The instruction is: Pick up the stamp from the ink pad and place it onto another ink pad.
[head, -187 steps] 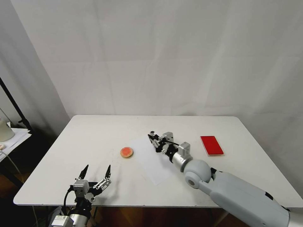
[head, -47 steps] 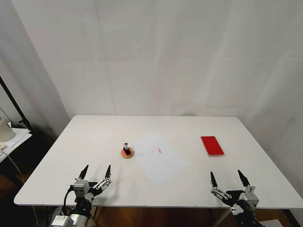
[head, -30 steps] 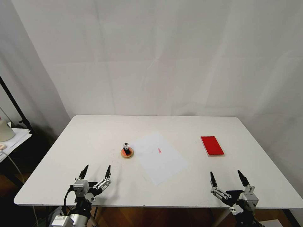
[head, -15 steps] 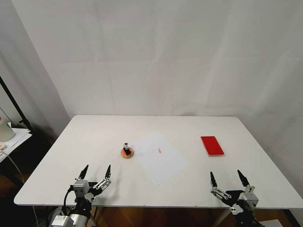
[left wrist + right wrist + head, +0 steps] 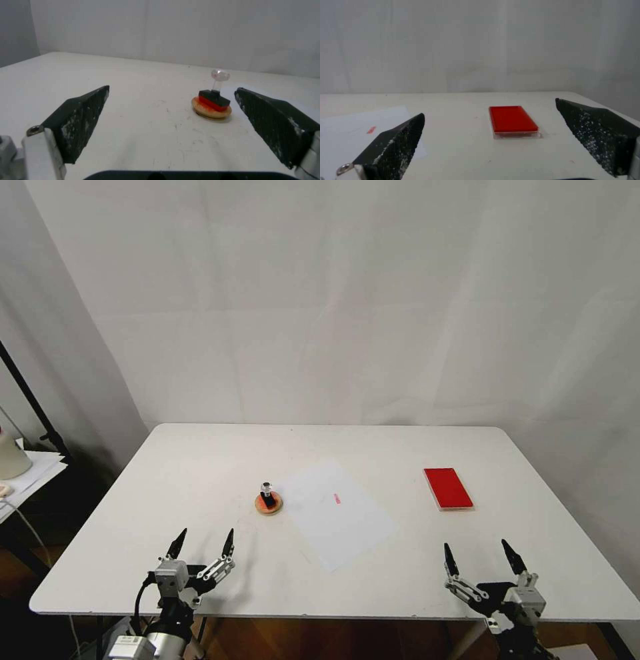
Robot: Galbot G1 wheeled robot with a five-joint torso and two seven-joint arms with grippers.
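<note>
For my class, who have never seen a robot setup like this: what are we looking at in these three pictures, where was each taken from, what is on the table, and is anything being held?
This is a two-armed robot at a white table. The wide picture comes from a camera on its head, looking down. The other two come from cameras on its wrists, each looking out between the two dark fingers of that arm's end effector.

The left end effector and the right end effector both sit at the table's near edge, open, holding nothing.

On the table: a small stamp with a clear knob, standing upright on a round pad; a sheet of paper with a small red mark; and a red rectangular pad with nothing on it.
</note>
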